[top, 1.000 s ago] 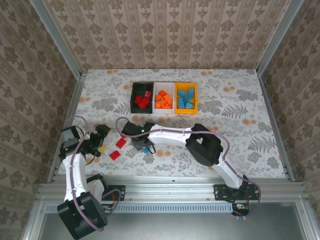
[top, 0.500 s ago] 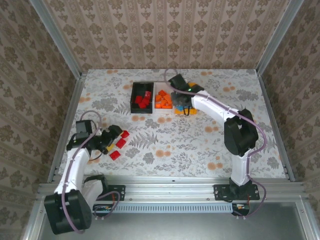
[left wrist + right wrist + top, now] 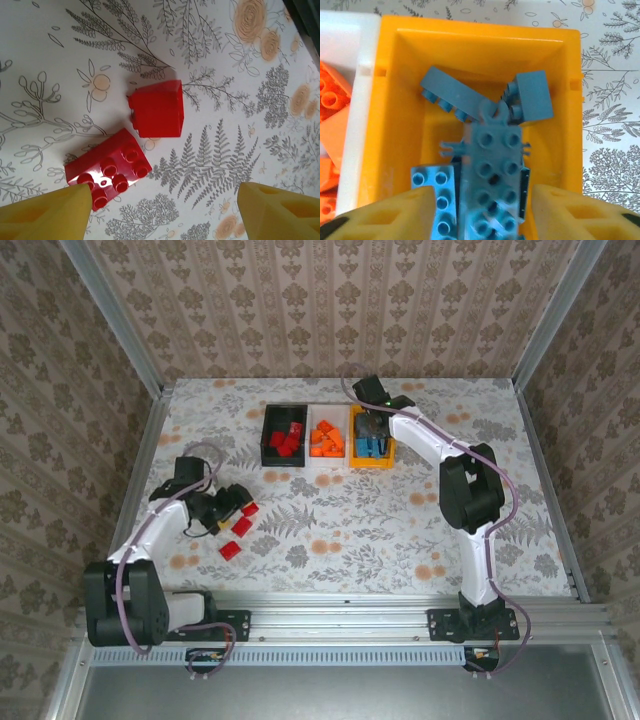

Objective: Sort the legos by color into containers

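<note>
Floral-print table (image 3: 400,520) with loose red legos (image 3: 242,525), damask-papered walls (image 3: 330,300) all around.

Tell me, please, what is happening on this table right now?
Two robot arms are sorting lego bricks by colour into three bins. The right gripper hangs open over the orange-yellow bin, where the blue bricks lie. The left gripper is low over the table, open and empty, and three loose red bricks lie close by it. The black bin holds sorted red bricks, and the white bin holds orange bricks.
</note>
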### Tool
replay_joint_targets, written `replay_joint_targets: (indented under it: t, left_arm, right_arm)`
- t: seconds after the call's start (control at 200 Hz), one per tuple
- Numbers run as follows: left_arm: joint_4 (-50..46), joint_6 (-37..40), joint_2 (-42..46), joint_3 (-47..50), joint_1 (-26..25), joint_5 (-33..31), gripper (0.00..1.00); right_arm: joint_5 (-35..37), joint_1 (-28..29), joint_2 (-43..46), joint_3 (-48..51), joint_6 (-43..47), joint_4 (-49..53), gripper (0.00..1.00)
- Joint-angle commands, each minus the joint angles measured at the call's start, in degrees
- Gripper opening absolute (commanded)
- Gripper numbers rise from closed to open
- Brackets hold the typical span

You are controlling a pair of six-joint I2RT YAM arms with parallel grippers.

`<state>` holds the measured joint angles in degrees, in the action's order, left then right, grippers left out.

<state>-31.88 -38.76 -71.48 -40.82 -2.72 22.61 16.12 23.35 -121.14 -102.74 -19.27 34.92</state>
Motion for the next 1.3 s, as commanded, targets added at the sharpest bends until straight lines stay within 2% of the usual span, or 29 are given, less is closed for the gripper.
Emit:
replay_joint_targets:
  t: [0.0,0.145,0.28,0.38,0.545,0.68,0.93,1.295]
  left_arm:
    - [1.23,-0.08,-2.12,-2.06,-0.44,-1.82,0.79]
    - [2.7,0.79,-6.21,-3.9,-0.77,-1.92,0.78]
    - [3.88,1.49,-10.43,-5.91,-1.78,-2.49,0.7]
    - [3.39,1.86,-13.04,-7.03,-2.89,-5.69,0.67]
    - [4.08,1.52,-16.9,-8.03,-3.93,-7.09,0.66]
    - [3.71,1.51,-19.13,-9.25,-5.68,-8.32,0.63]
    - [5.6,1.27,-20.27,-9.63,-7.25,-9.34,0.48]
    - [4.9,2.38,-20.47,-10.78,-8.17,-10.26,0.42]
  right_arm:
    - [1.28,-0.13,1.55,-0.89,1.84,-0.33,0.63]
    - [-0.61,0.28,9.35,5.99,0.12,-4.75,0.65]
    - [-3.29,1.7,17.98,16.24,-2.59,-11.17,0.67]
    - [-3.28,3.27,21.91,21.41,-3.01,-12.56,0.67]
    - [-4.83,3.98,26.84,27.76,-4.52,-13.88,0.67]
    - [-4.54,3.94,29.19,30.08,-4.57,-13.95,0.68]
    - [-5.49,4.06,30.85,31.45,-5.13,-14.21,0.67]
    - [-4.88,4.73,34.95,35.92,-5.18,-13.48,0.68]
